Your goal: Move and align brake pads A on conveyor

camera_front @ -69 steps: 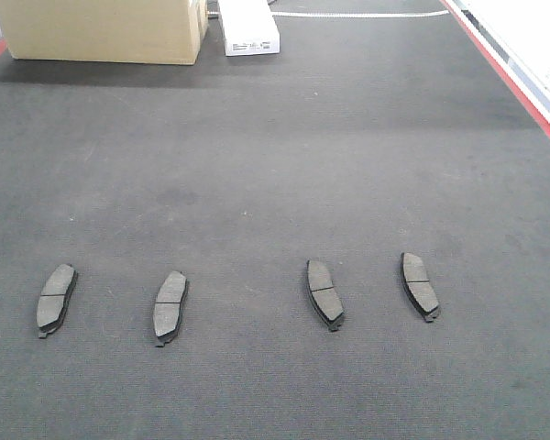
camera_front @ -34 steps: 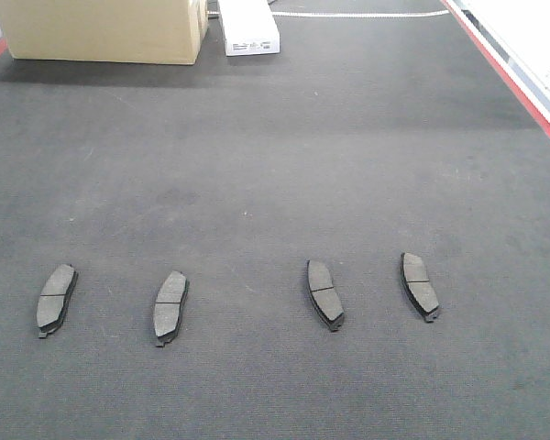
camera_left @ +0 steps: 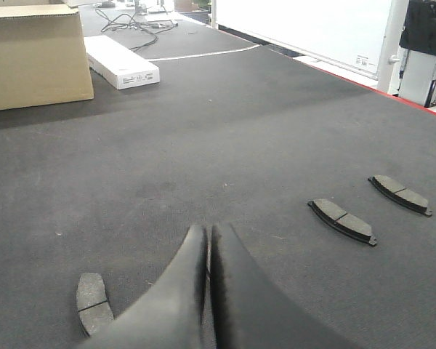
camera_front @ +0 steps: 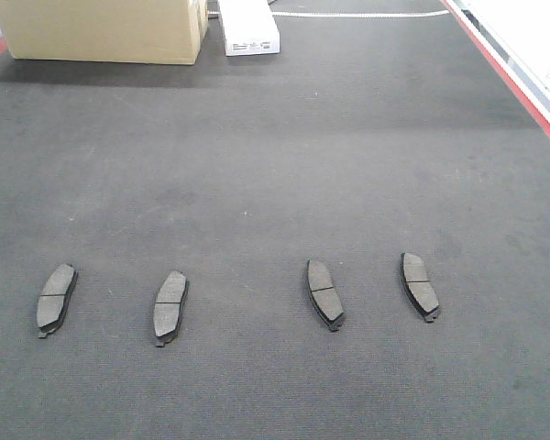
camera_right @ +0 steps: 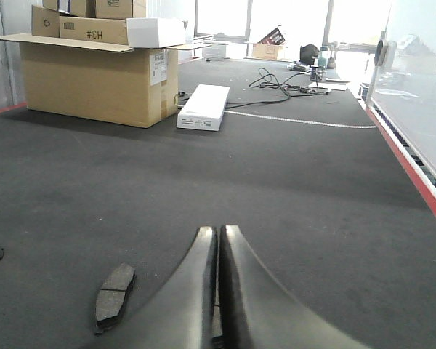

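change: we see nothing moved over the last 1 s in the front view; all 4 pads sit where they were, so we judge no pick has started.
pads: 4 brake pads in a rough row near the front of the conveyor (camera_front: 275, 165); far-left pad (camera_front: 56, 299), next pad (camera_front: 170, 306), third pad (camera_front: 325, 293), far-right pad (camera_front: 420, 285).
alignment: left 2 lean one way, right 2 lean the other, with a wider gap in the middle; we judge them not yet aligned.
left gripper (camera_left: 207, 251): fingers pressed together, holding nothing, above the belt; 1 pad (camera_left: 93, 303) just to its lower left, 2 more (camera_left: 342, 221) (camera_left: 400, 194) well apart to its right.
right gripper (camera_right: 218, 251): fingers closed tip to tip, empty; 1 pad (camera_right: 115, 288) near on its left.
background: cardboard box (camera_front: 101, 29) and white box (camera_front: 248, 25) at the far end, red edge (camera_front: 509, 78) on the right.
hidden: arms not in the front view; a dark sliver at the left edge of the right wrist view is cut off, probably another pad; the fourth pad is out of the left wrist view; height of the grippers above the belt is hard to judge.
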Tool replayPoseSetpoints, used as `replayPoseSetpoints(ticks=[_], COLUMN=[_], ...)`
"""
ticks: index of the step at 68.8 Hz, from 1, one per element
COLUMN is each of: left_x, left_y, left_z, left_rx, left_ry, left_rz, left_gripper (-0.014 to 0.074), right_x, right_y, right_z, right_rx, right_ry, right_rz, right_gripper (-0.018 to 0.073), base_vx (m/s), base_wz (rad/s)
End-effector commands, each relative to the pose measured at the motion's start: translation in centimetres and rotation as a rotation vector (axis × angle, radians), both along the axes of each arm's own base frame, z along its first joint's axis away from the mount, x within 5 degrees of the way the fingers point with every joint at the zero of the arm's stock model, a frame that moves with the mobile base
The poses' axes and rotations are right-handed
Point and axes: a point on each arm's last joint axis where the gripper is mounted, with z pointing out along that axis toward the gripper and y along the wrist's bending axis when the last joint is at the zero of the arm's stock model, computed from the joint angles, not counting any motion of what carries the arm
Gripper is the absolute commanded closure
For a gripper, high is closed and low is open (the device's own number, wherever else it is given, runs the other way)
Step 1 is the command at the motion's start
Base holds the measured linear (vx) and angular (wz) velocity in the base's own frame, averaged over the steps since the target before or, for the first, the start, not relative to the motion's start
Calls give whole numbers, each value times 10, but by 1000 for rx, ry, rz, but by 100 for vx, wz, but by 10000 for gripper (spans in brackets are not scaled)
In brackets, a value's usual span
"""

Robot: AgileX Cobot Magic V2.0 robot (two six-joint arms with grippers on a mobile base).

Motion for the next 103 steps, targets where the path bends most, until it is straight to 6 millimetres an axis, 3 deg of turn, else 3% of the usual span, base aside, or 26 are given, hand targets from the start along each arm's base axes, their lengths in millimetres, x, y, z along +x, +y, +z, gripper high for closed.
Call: replayPoseSetpoints(ticks=[1, 17, 29, 44, 61, 103], left_x=[0, 2, 8, 9, 21, 21], left_y=[-2, -2, 6, 12, 10, 10], left_z=[14, 6, -11, -53, -116, -113], left_rx=[-39, -33, -14, -37, -77, -85], left_ry=[-81, -52, -24, -127, -214, -214], left_rz=[-17, 0, 236, 427, 422, 422], left_gripper=[603, 603, 603, 603, 603, 603], right_x=[-2, -2, -2, -2, -2, -2], right_y=[-1, -1, -1, -1, -1, -1], right_z=[14, 14, 14, 14, 14, 14], right_rx=[17, 17, 17, 17, 17, 16], right_ry=[-92, -92, -92, -92, -91, -89], right_rz=[-4, -4, -4, -4, -4, -4], right_gripper=[569, 569, 569, 569, 569, 569], base_vx=[0, 0, 0, 0, 0, 0], base_wz=[0, 0, 0, 0, 0, 0])
